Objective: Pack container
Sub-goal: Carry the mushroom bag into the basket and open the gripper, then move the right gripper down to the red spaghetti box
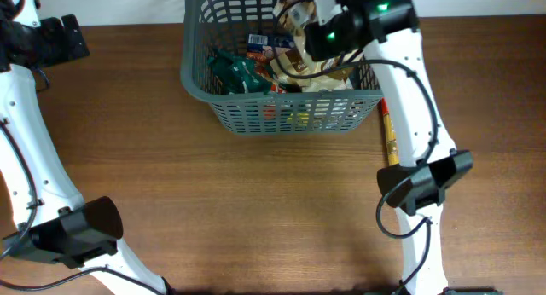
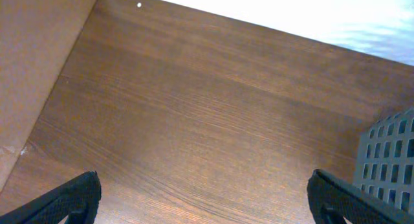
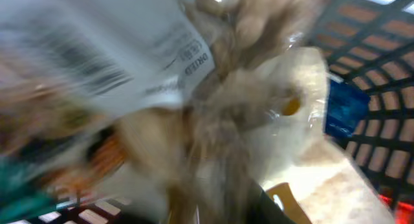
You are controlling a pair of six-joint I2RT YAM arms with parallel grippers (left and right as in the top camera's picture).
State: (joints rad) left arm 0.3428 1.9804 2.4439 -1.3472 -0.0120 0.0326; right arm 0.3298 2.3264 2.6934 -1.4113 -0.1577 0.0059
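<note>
The dark grey lattice basket stands at the back middle of the table and holds several packets. My right gripper is above its right half. It holds a clear packet with a white label, which hangs blurred right in front of the right wrist camera and hides the fingers. The basket's wall shows behind it. My left gripper is far left at the table's back edge. It is open and empty over bare wood, with a corner of the basket at its right.
Inside the basket lie a green packet, a blue packet and a pale grainy bag. A thin yellow and red packet lies on the table just right of the basket.
</note>
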